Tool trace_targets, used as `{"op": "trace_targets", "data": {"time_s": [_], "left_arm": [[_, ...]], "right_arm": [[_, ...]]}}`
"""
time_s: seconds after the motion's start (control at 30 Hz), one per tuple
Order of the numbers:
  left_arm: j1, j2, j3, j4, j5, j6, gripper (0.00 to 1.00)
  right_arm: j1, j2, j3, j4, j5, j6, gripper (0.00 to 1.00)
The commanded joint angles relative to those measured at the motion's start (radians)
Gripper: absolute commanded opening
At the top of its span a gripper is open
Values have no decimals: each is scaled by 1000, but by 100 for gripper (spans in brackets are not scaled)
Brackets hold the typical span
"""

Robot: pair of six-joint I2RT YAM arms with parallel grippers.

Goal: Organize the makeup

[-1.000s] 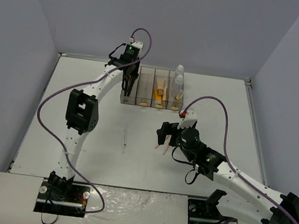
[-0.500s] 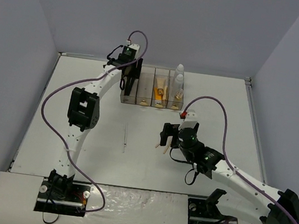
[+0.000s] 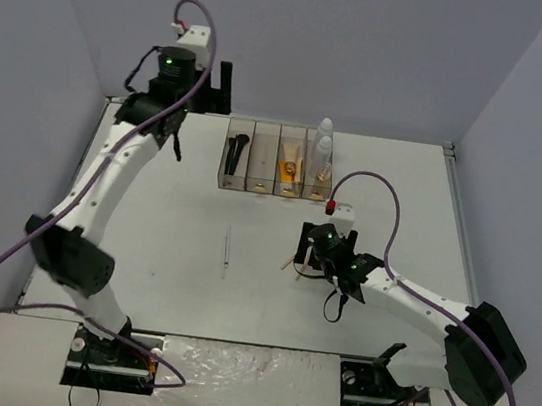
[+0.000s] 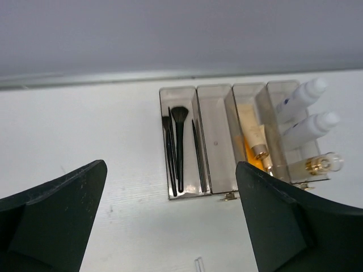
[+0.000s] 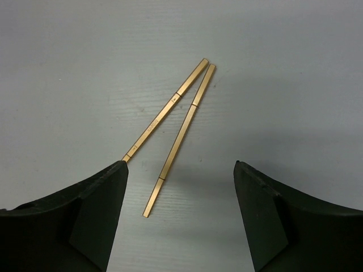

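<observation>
The makeup is mostly in the clear box (image 3: 263, 162). Black brushes (image 4: 179, 148) and thin pencils lie in its left compartment, a beige and orange tube (image 4: 254, 136) in the third, and white bottles (image 4: 309, 93) in the right one. My left gripper (image 4: 170, 170) hangs open high above the box's left side (image 3: 198, 112), holding nothing. Two tan sticks (image 5: 170, 122) lie in a V on the table (image 3: 293, 264). My right gripper (image 5: 179, 164) is open low over them (image 3: 306, 253), with one stick's end between the fingers and neither finger touching it.
A thin pale stick-like item (image 3: 227, 250) lies alone on the table left of the right gripper; it also shows at the bottom of the left wrist view as the same pale item (image 4: 198, 264). The table's back wall is close behind the box.
My left gripper opened, left the brushes in the left compartment and rose up and to the left. My right gripper dropped closer to the tan sticks and its jaws narrowed a little.
</observation>
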Motion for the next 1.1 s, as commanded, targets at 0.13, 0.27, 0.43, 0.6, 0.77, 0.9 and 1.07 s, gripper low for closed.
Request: {"op": "trace_targets", "data": {"time_s": [0.13,0.27,0.43,0.6,0.77,0.9,1.07], "left_arm": [[8,-474,-300,-103,-207,59,97],[9,-675,-579,-106,-216,48,97],[9,-889,-828,-97,-146,21,97],[9,-1049,-942,-118,-117,17,97],[10,-1119,-1015,-109,-88,11,97],[10,-1121,-1015,-119,-71,19,97],[10,-1129,-1024,-117,-52,19,97]], "right_arm": [[-31,141,97,25,68,66,63],[-30,200,116,26,93,93,58],[-37,267,129,34,99,110,52],[-40,315,120,46,85,140,41],[-40,351,102,40,78,171,33],[-47,351,83,26,75,191,22],[-48,291,65,-32,93,193,3]]}}
